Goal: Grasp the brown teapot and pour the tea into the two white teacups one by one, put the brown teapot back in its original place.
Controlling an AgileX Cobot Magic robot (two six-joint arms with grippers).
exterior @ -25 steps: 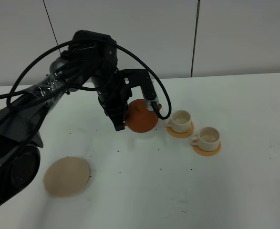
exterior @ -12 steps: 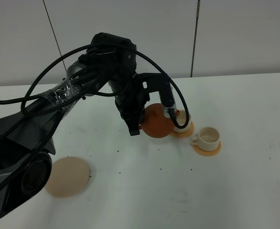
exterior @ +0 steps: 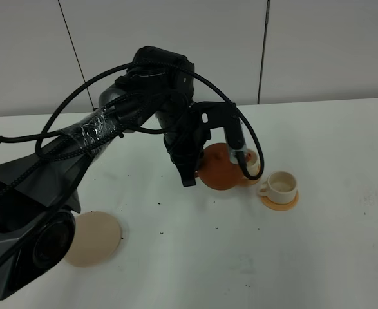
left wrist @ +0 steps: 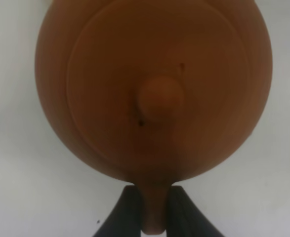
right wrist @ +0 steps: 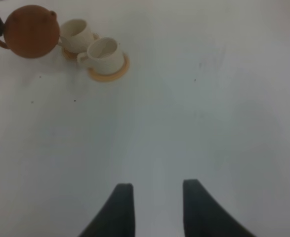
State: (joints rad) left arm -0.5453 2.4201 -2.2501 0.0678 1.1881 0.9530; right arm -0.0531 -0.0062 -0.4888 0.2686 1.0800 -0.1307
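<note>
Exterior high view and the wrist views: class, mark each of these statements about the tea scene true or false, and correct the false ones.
1. The left tool grips the brown teapot by its handle. True.
2. The teapot stands on the tan coaster plate. False: the plate is bare, and the teapot is held beside the teacups, away from the plate.
3. The right tool holds a teacup. False: it is open and holds nothing, away from the cups.
4. Each of the white teacups sits on one of the orange saucers. True.
5. The lid is on the teapot. True.
</note>
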